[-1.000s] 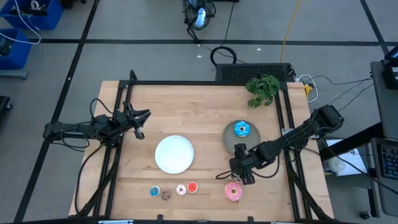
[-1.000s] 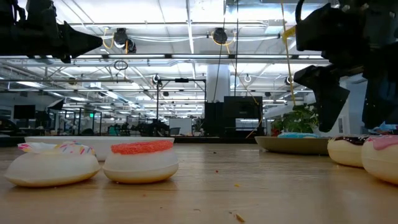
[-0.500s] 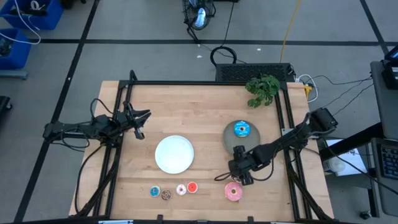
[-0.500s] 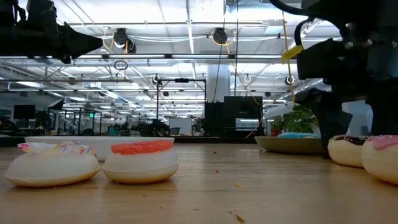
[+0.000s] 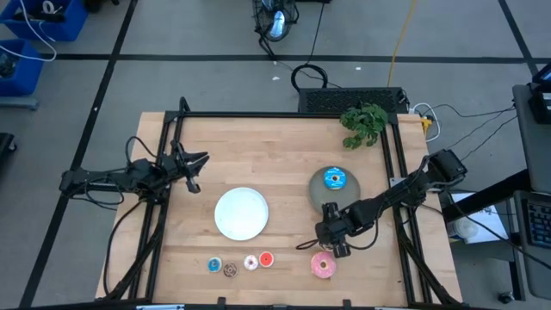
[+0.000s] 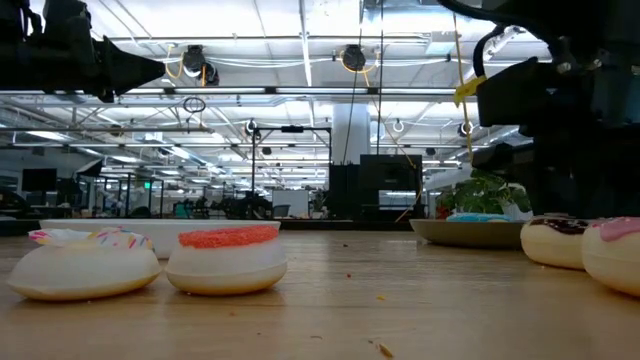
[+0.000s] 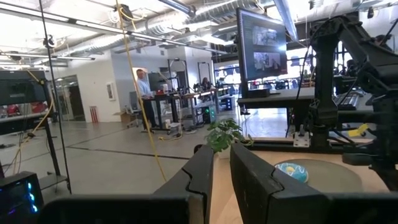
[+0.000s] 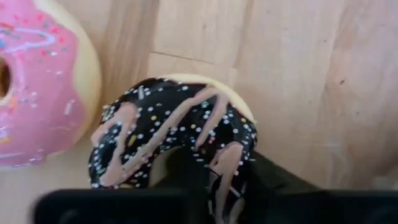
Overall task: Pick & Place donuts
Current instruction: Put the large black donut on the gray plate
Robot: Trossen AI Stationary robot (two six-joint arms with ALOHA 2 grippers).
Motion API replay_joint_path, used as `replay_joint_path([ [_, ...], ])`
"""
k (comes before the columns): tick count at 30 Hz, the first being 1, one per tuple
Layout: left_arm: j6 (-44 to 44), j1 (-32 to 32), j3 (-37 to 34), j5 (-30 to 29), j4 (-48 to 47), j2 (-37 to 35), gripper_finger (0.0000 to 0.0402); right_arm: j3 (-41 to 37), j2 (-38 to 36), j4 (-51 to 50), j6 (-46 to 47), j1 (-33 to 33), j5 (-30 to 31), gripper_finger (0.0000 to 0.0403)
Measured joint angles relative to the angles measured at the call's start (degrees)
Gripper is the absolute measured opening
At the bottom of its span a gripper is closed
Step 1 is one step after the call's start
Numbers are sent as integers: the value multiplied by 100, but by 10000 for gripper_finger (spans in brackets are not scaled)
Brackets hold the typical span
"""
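A brown donut with pink stripes (image 8: pixel 168 134) lies on the table beside a pink donut (image 5: pixel 324 265). My right gripper (image 5: pixel 332 241) is down on the brown one and shut on it. A blue sprinkled donut (image 5: pixel 334 179) lies on a gray plate (image 5: pixel 317 191). Four tiny donuts sit in a row near the front edge: blue (image 5: pixel 214 265), brown (image 5: pixel 230 270), cream (image 5: pixel 250 263) and red (image 5: pixel 266 258). My left gripper (image 5: pixel 195 164) waits slightly open above the table's left side. My right gripper has one finger (image 8: pixel 186 177) in the brown donut's hole and the other (image 8: pixel 270 183) outside the ring, with the ring's wall (image 8: pixel 229 163) between them. The fingers come from above, slanting in from the table's right. The donut's underside (image 6: pixel 556 258) rests on the table.
A white plate (image 5: pixel 241 213) lies in the middle of the table, left of the gray one. A green plant (image 5: pixel 364 123) stands at the far right. The pink donut (image 8: pixel 37 81) lies right beside the held one. Black frame rails run along the table's left and right sides.
My right gripper has come down from above the table onto the brown donut and drifted slightly toward the table's left. Its fingers, spread wide a second ago, now sit on the donut's ring. The donut stays on the table.
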Motion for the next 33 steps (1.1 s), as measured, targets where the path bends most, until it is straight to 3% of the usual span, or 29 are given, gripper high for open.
replay_joint_path([
  [3, -4, -1, 0, 1, -1, 0, 63, 128, -105, -210, -51, -38, 12, 13],
  [9, -64, 0, 0, 2, -5, 0, 63, 925, -311, -1122, -64, -144, 185, 36],
  [22, -64, 0, 0, 2, -14, 1, 63, 3025, -351, -2954, -718, -547, 182, 19],
  [33, -23, -2, 0, 2, -48, 1, 63, 3275, -353, -3529, -756, -1038, 172, 17],
])
